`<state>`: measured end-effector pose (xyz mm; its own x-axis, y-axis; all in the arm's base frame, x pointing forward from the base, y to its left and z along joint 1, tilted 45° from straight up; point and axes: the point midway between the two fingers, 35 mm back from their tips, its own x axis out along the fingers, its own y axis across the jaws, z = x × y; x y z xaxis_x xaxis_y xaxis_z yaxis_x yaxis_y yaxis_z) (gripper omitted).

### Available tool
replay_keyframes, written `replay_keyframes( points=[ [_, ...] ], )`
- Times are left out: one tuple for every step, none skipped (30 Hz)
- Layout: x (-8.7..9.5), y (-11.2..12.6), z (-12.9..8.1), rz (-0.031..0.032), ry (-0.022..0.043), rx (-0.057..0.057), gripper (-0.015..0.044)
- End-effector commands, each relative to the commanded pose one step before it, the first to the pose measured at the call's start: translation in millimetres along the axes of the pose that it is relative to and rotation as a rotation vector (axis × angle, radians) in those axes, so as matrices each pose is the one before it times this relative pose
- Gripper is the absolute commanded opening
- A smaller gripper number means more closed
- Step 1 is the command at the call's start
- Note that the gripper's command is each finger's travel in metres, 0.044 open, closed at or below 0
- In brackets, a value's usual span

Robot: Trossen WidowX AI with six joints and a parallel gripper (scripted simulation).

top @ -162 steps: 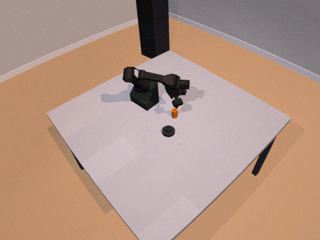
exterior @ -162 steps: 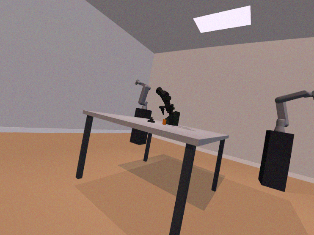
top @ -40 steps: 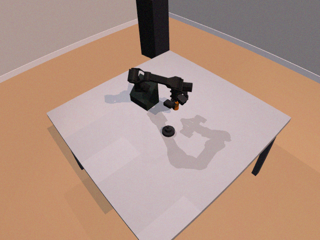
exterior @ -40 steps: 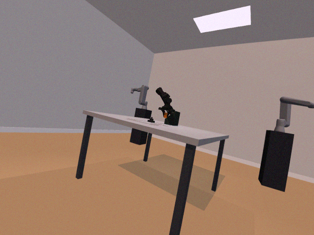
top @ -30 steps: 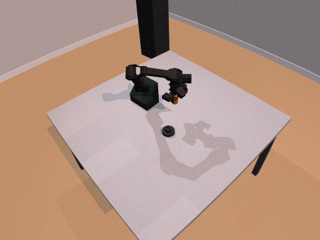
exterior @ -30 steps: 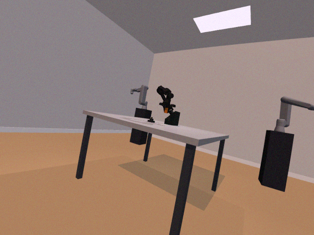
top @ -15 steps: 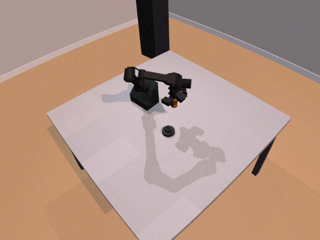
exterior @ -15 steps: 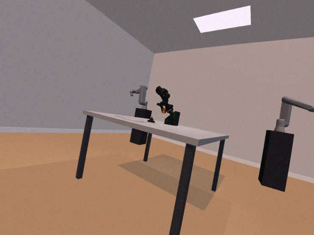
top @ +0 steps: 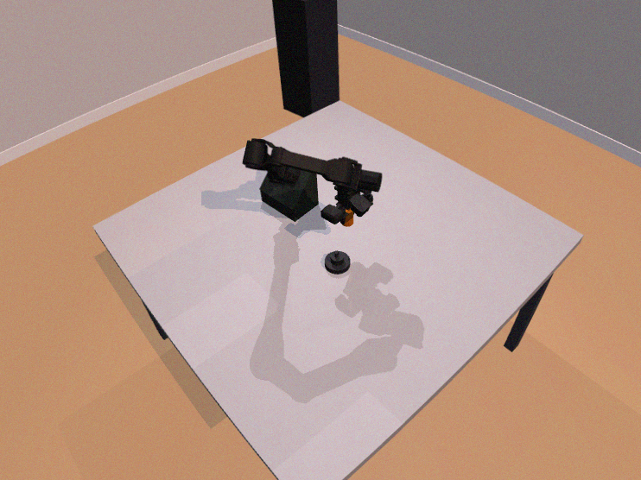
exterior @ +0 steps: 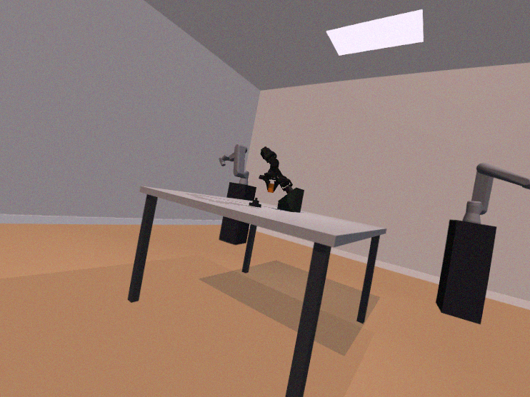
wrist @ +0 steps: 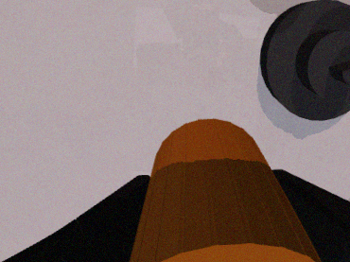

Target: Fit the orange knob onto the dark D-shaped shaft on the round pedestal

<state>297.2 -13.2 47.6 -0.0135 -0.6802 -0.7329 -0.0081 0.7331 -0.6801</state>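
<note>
A black robot arm's gripper pinches the orange knob, held in the air above the white bench. The round pedestal with its dark shaft stands nearby, apart from the knob. This looks like the carrying step. Next, the knob needs centring over the shaft, then turning until the flats match.

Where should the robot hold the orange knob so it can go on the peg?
By its round sides, from above, as the gripper does now. That leaves the knob with its bottom free to slide down over the shaft on the pedestal.
</note>
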Motion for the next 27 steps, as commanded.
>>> replay_keyframes(
  points=[
    [0.06, -10.37, 7.45, 0.00125, -0.01552, 0.0056, 0.0],
    [0.9, -2.59, 1.07, -0.00047, -0.00044, 0.0, 0.0],
    [0.9, -2.61, 1.05, -0.00054, -0.00042, 0.0, 0.0],
    [0.91, -2.63, 1.02, -0.00061, -0.0004, 0.0, 0.0],
    [0.92, -2.65, 0.99, -0.00069, -0.00038, 0.0001, 0.0],
    [0.92, -2.67, 0.96, -0.00076, -0.00035, 0.0001, 0.0],
    [0.93, -2.69, 0.94, -0.00083, -0.00033, 0.0001, 0.0],
    [0.94, -2.72, 0.91, -0.0009, -0.0003, 0.0001, 0.0],
    [0.94, -2.74, 0.88, -0.00097, -0.00028, 0.0001, 0.0],
    [0.95, -2.76, 0.85, -0.00104, -0.00025, 0.0001, 0.0],
    [0.96, -2.78, 0.82, -0.00111, -0.00022, 0.0001, 0.0],
    [0.96, -2.8, 0.79, -0.00118, -0.00019, 0.0001, 0.0],
    [0.97, -2.82, 0.76, -0.00125, -0.00015, 0.0001, 0.0],
    [0.98, -2.84, 0.73, -0.00132, -0.00012, 0.0001, 0.0],
    [0.98, -2.85, 0.7, -0.00139, -0.00009, 0.0001, 0.0],
    [0.99, -2.87, 0.67, -0.00146, -0.00005, 0.0001, 0.0],
    [1.0, -2.89, 0.64, -0.00152, -0.00001, 0.0002, 0.0],
    [1.0, -2.91, 0.6, -0.00159, 0.00002, 0.0002, 0.0],
    [1.01, -2.92, 0.57, -0.00166, 0.00006, 0.0002, 0.0],
    [1.02, -2.94, 0.54, -0.00172, 0.0001, 0.0002, 0.0],
    [1.02, -2.96, 0.51, -0.00178, 0.00014, 0.0002, 0.0],
    [1.03, -2.97, 0.48, -0.00185, 0.00019, 0.0002, 0.0],
    [1.04, -2.99, 0.45, -0.00191, 0.00023, 0.0002, 0.0],
    [1.04, -3.0, 0.41, -0.00197, 0.00027, 0.0002, 0.0],
    [1.05, -3.01, 0.38, -0.00203, 0.00032, 0.0002, 0.0],
    [1.05, -3.03, 0.35, -0.00209, 0.00037, 0.0002, 0.0],
    [0.87, -2.49, 0.26, -0.00176, 0.00034, 0.0002, 0.0]
  ],
)
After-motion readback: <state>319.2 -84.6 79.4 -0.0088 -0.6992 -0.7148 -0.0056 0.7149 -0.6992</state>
